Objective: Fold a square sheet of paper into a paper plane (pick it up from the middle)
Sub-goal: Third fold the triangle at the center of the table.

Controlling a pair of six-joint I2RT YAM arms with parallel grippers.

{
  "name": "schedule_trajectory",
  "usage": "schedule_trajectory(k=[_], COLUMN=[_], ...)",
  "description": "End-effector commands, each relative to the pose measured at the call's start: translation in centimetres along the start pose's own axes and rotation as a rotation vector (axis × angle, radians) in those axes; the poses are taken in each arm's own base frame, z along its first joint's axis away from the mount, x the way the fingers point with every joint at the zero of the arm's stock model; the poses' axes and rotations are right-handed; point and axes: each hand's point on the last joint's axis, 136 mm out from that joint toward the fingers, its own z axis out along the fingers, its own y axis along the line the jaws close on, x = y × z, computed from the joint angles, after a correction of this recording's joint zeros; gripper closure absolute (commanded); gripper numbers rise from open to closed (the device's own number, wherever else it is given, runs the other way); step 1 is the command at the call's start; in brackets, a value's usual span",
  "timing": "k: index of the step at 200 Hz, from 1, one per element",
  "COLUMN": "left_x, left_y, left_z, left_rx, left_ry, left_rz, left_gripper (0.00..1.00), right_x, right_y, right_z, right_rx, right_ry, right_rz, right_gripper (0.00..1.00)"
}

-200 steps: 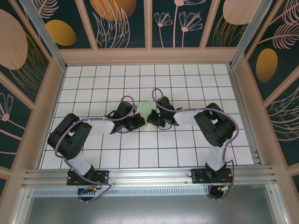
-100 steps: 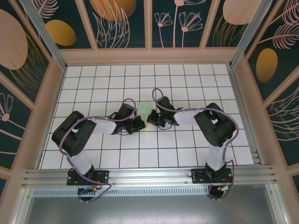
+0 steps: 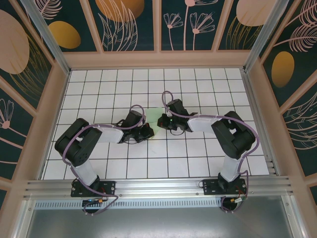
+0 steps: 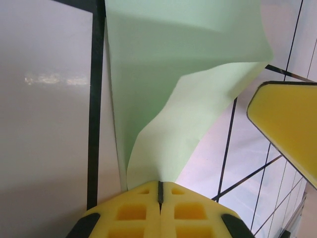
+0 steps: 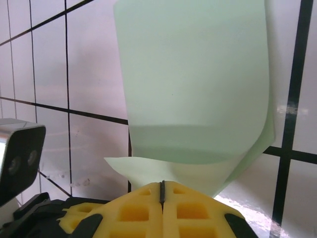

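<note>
Reaching in from the bottom edge of the overhead view, both arms met near mid-frame over the white gridded tabletop [image 3: 198,84]. The left fingers [image 4: 141,198] were pressed together, pinching a raised fold of the square sheet of paper [image 4: 188,99]. The right fingers [image 5: 143,198] were likewise shut, but empty, just clear of the sheet. Beyond them the pale green sheet curled down onto the tiles, just above centre, between the two wrists.
</note>
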Motion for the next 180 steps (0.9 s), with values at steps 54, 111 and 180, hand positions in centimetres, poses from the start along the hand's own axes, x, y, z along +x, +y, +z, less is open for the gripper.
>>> schedule_trajectory(k=[54,111,180], left_x=[1.7,2.0,2.2], left_y=[5.5,5.9,6.1], left_z=[0.1,0.0,-0.2], left_rx=[-0.201,-0.218,-0.229], left_ry=[0.022,0.033,0.04], left_rz=[-0.054,-0.059,-0.051], left_gripper=[1.0,1.0,1.0], right_x=[1.5,-0.7,-5.3], right_y=[-0.8,-3.0,-4.1], right_z=[1.4,1.4,-0.2], right_rx=[0.037,0.088,0.152], right_ry=[0.08,0.051,-0.022], right_rz=[-0.081,-0.052,-0.091], right_gripper=[1.0,1.0,1.0])
